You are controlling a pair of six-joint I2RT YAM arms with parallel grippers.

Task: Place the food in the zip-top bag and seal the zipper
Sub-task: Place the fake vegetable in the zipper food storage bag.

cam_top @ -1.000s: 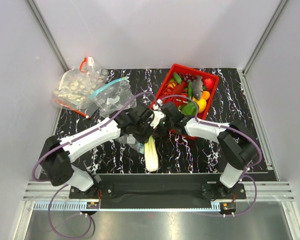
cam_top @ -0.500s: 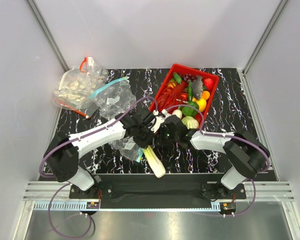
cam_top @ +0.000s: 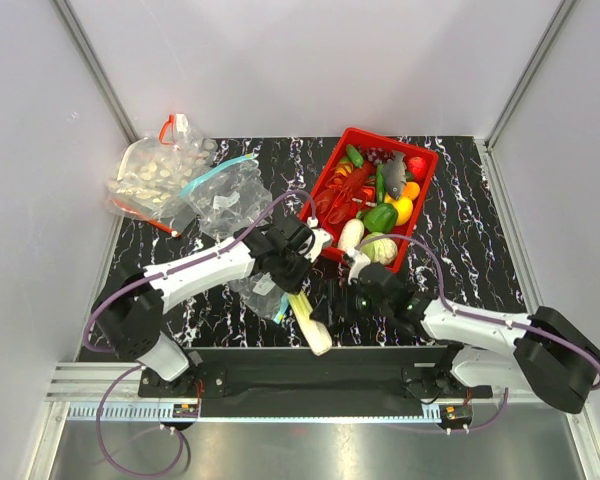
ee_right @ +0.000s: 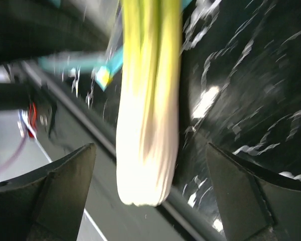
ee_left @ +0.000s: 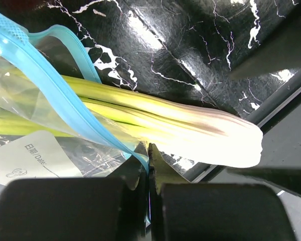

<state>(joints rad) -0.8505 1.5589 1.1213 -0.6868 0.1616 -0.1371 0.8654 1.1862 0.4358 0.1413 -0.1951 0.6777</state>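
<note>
Leek [cam_top: 310, 325]: half in zip-top bag [ee_left: 20, 85], end at counter's [cam_top: 460, 220] near edge. Your left jaws pinch zipper [ee_left: 65, 95], right jaws apart; it may slide out.

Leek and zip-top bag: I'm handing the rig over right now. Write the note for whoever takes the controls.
Left gripper: shut on the zip-top bag at its zipper.
Right gripper: open, jaws either side of the leek, not gripping it.
Leek: leaves inside the bag mouth, white end sticking out.
White radish pieces and a green vegetable sit in the red basket.
Done: leek partly in. Left: push it fully in, add the rest, seal the zipper.
</note>
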